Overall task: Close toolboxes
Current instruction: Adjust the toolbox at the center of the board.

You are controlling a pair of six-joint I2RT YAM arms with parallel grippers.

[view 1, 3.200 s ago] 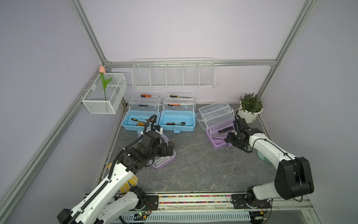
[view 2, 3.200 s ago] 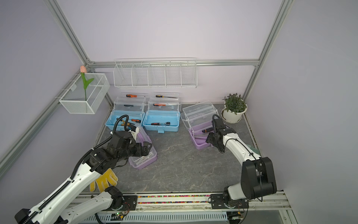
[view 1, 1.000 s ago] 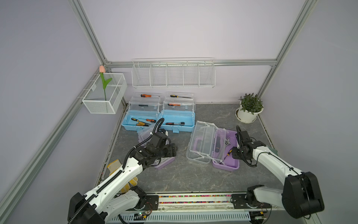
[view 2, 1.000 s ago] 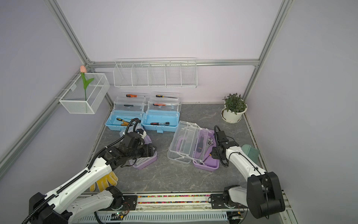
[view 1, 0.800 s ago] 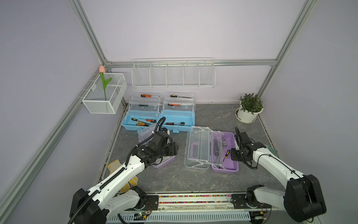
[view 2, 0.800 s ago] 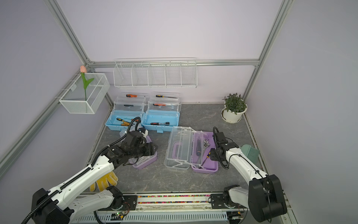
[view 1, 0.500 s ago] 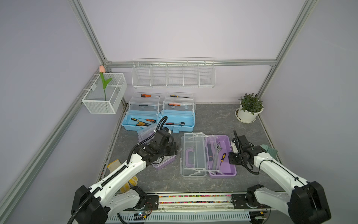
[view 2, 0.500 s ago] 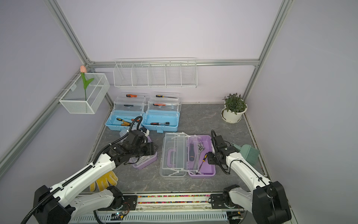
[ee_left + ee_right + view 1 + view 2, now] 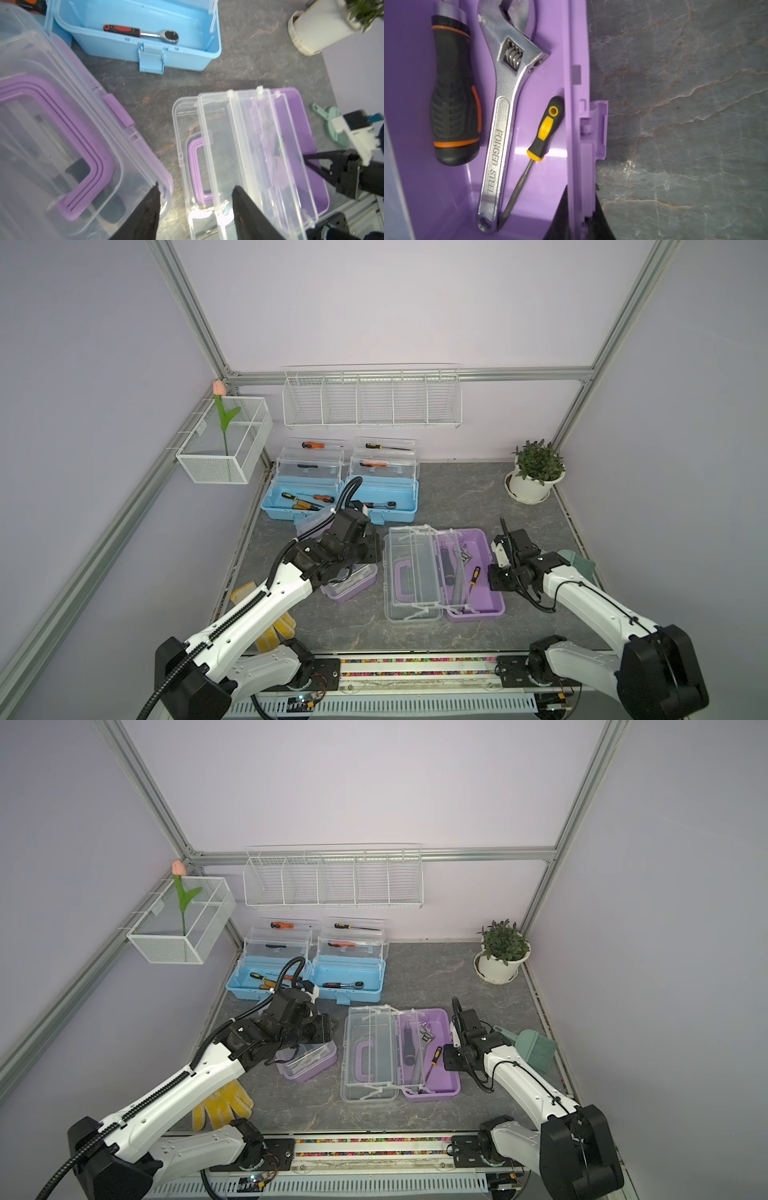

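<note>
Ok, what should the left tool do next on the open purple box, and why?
Probably lower the left tool onto the outer edge of the clear lid and swing it over. The lid lies folded flat beside the open purple toolbox, the right tool is clamped on that box's front wall, and the left tool hangs open just beside the lid, holding nothing.

The closed purple toolbox (image 9: 52,135) near the left fingers (image 9: 145,214) runs off the picture's edge; the right fingers (image 9: 558,216), astride the wall of the open purple toolbox (image 9: 576,145), show only tips.
</note>
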